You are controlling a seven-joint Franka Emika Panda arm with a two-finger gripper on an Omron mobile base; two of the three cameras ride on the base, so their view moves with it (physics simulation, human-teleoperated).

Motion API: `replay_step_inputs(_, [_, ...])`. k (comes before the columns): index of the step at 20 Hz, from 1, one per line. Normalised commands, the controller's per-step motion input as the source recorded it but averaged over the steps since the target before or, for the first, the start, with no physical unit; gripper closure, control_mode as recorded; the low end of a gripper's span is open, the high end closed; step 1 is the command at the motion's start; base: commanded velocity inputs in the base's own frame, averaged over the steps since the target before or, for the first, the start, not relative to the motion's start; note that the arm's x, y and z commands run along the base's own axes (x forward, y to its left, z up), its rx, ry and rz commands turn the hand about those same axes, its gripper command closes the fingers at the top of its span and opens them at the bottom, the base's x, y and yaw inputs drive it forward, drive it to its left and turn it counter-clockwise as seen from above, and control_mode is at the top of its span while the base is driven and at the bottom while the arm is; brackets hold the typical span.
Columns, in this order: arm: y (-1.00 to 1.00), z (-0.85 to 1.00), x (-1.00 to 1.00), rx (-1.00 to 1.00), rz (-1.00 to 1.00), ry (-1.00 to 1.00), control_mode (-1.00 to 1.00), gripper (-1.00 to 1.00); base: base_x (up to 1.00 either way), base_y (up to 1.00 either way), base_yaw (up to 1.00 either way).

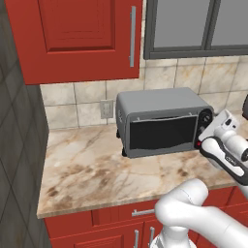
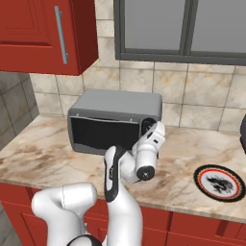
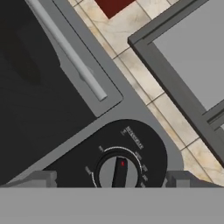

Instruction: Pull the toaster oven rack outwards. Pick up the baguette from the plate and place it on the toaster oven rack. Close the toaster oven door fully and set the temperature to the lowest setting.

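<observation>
The toaster oven stands at the back of the marble counter, its dark glass toaster oven door upright against the front. My gripper is up at the black control strip on the oven's right end. In the hand view it is open, one fingertip on each side of a round knob and apart from it. The door's grey handle bar runs above the glass. The toaster oven rack is hidden behind the door. The baguette is out of view; the plate lies bare right of the oven.
Red upper cabinets hang over the oven's left side, and a grey-framed window is above it. A dark object sits at the counter's far right edge. A dark tiled wall closes the counter on the left.
</observation>
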Motion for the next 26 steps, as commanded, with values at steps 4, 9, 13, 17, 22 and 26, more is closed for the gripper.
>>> replay_step_inputs(4, [0.0, 0.0, 0.07, 0.0, 0.03, 0.0, -1.0, -1.0, 0.0, 0.0, 0.0])
replay_step_inputs(9, [0.0, 0.0, 0.15, 0.0, 0.01, 0.0, -1.0, -1.0, 0.0, 0.0, 0.0])
replay_step_inputs(13, [0.0, 0.0, 0.12, 0.0, 0.0, 0.0, -1.0, -1.0, 0.0, 0.0, 0.0])
replay_step_inputs(17, [0.0, 0.0, 0.0, 0.0, 0.0, 0.0, -1.0, -1.0, 0.0, 0.0, 0.0])
replay_step_inputs(22, [0.03, 0.0, 0.0, 0.0, 0.0, 0.0, -1.0, -1.0, 0.0, 0.0, 0.0])
replay_step_inputs(26, [0.01, 0.0, 0.0, 0.0, 0.0, 0.0, -1.0, 1.0, 0.0, 0.0, 0.0])
